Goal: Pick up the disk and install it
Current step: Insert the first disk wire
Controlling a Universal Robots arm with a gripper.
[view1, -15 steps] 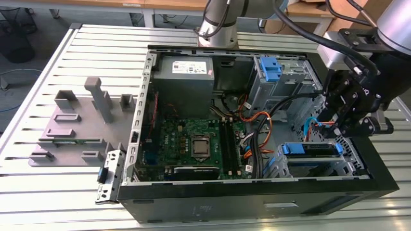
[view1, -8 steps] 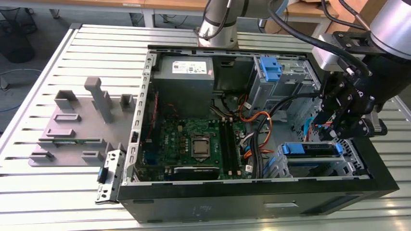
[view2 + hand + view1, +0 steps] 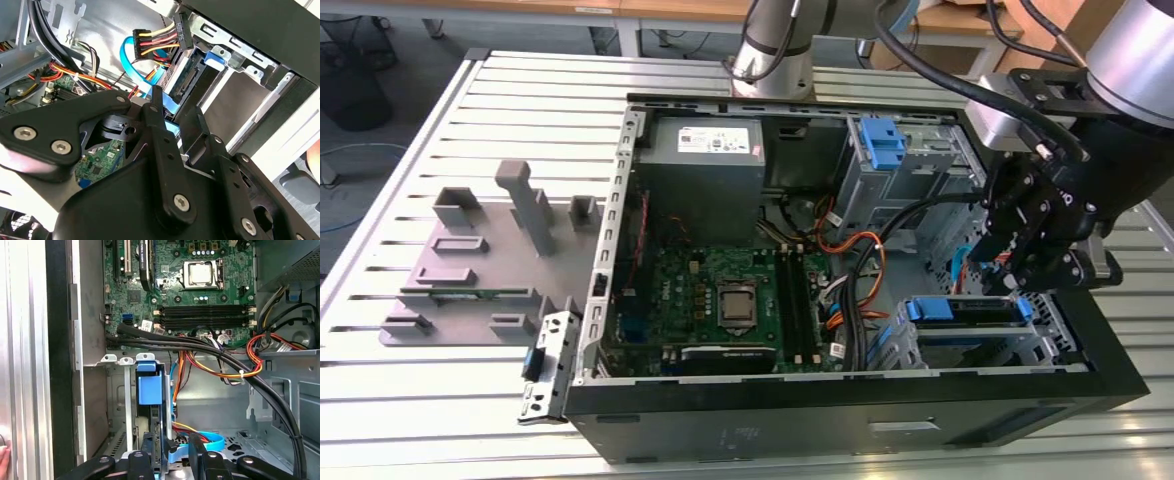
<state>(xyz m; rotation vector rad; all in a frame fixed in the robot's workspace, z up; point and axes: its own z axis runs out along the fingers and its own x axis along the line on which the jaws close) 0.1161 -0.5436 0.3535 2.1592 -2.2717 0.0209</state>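
Disk (image 3: 149, 390) sits in the drive cage (image 3: 1057, 332), just past the gripper (image 3: 172, 449), whose fingers stand apart, clasping nothing. The second wrist view bares the disk's connector end, with a wired plug (image 3: 178, 32) near it. The first wrist view reaches the motherboard (image 3: 200, 290) beyond. The exterior view takes in the whole case (image 3: 854, 415).

Slatted metal table (image 3: 400, 400); wooden desks (image 3: 680, 8) behind; grey floor (image 3: 414, 70); even light.

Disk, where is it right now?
The disk sits in the drive cage at the exterior view's right end of the computer case, close to the claw.
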